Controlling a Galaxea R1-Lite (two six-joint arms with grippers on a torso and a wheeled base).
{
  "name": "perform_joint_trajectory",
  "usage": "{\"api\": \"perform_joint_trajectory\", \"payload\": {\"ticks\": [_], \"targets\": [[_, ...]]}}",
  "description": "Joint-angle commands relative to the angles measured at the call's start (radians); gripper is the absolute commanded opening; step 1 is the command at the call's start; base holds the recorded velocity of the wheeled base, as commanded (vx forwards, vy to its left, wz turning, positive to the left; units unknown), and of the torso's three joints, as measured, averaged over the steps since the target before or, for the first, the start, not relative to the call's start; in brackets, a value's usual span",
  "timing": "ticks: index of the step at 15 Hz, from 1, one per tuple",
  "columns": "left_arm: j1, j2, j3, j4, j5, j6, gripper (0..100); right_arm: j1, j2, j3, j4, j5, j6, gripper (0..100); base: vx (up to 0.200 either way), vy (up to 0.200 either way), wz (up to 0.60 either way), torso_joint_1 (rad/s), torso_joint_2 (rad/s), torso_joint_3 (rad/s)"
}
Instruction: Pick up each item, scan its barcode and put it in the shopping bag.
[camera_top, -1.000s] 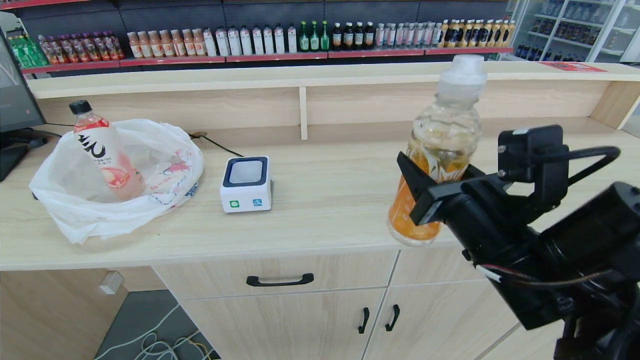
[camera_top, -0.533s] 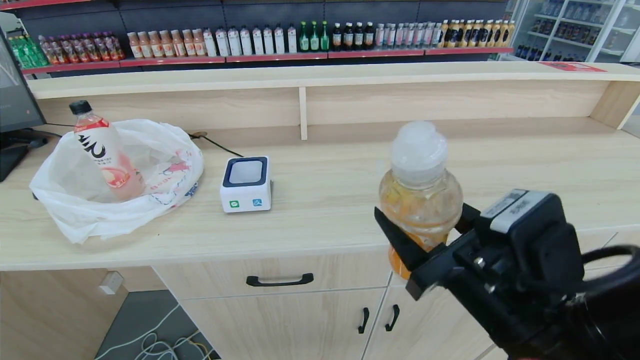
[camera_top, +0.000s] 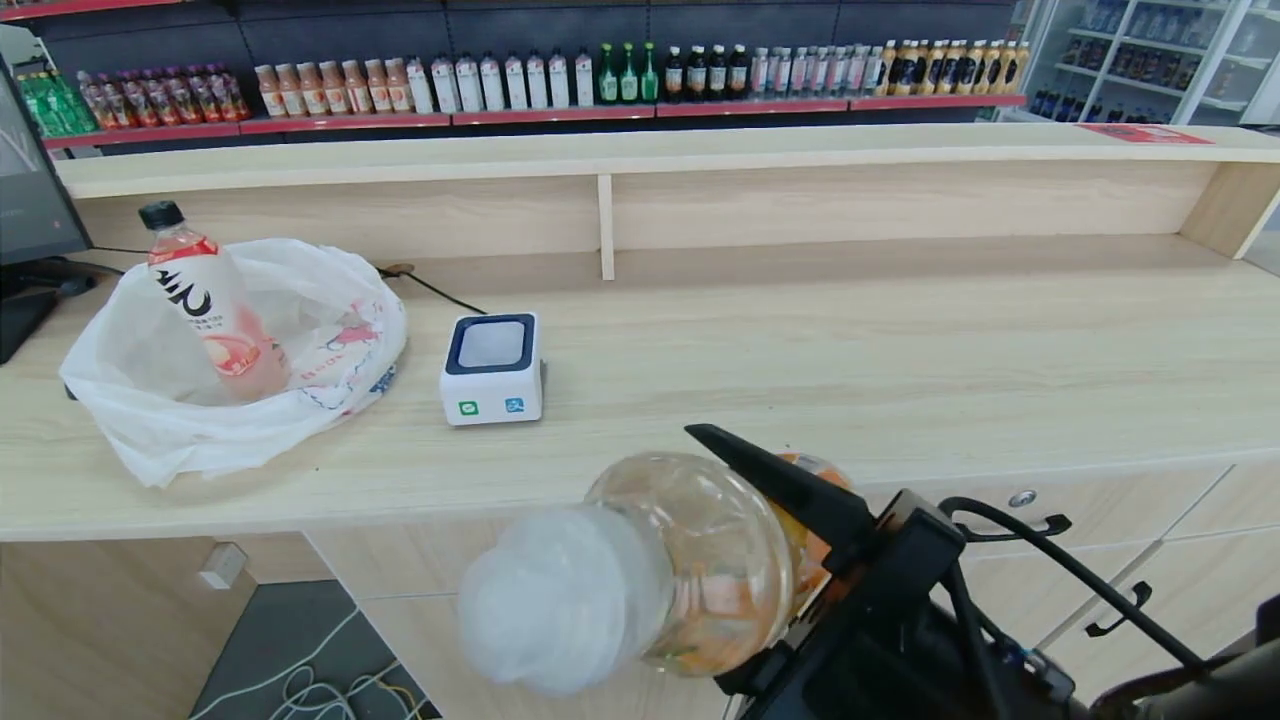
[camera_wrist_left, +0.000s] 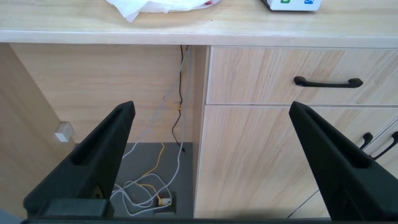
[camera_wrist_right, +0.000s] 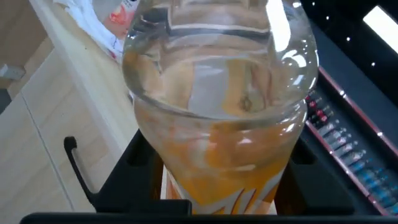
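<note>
An orange drink bottle (camera_top: 700, 560) with a white cap (camera_top: 565, 600) hangs tilted in front of the counter's near edge, cap pointing toward me. My right gripper (camera_top: 790, 545) is shut on the bottle's orange lower half (camera_wrist_right: 217, 112). Farther left on the counter the white barcode scanner (camera_top: 492, 368) faces up. The white shopping bag (camera_top: 150, 430) lies at the far left with a pink bottle (camera_top: 210, 300) leaning inside. My left gripper (camera_wrist_left: 211, 162) is open and holds nothing, low in front of the cabinet, under the bag's edge (camera_wrist_left: 155, 6).
The wooden counter (camera_top: 850, 350) has a raised back ledge. A screen (camera_top: 30, 190) stands at its far left, and a cable runs behind the scanner. Drawers and doors with black handles (camera_top: 560, 560) sit below. Loose cables (camera_wrist_left: 146, 186) lie on the floor.
My right gripper has moved from above the counter's right side toward me and leftward. The bottle in it has tipped from upright to cap-forward.
</note>
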Motion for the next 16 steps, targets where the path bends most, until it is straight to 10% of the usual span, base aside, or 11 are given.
{"api": "perform_joint_trajectory", "payload": {"ticks": [1,16], "targets": [[0.0,0.0,0.0,0.0,0.002,0.0,100,0.046,0.045,-0.033,0.0,0.011,-0.056,0,0.0,0.0,0.0,0.0,0.0,0.0],[-0.002,0.0,0.0,0.0,0.002,-0.006,100,0.166,0.081,-0.137,0.0,0.037,-0.404,0,0.0,0.0,0.0,0.0,0.0,0.0]]}}
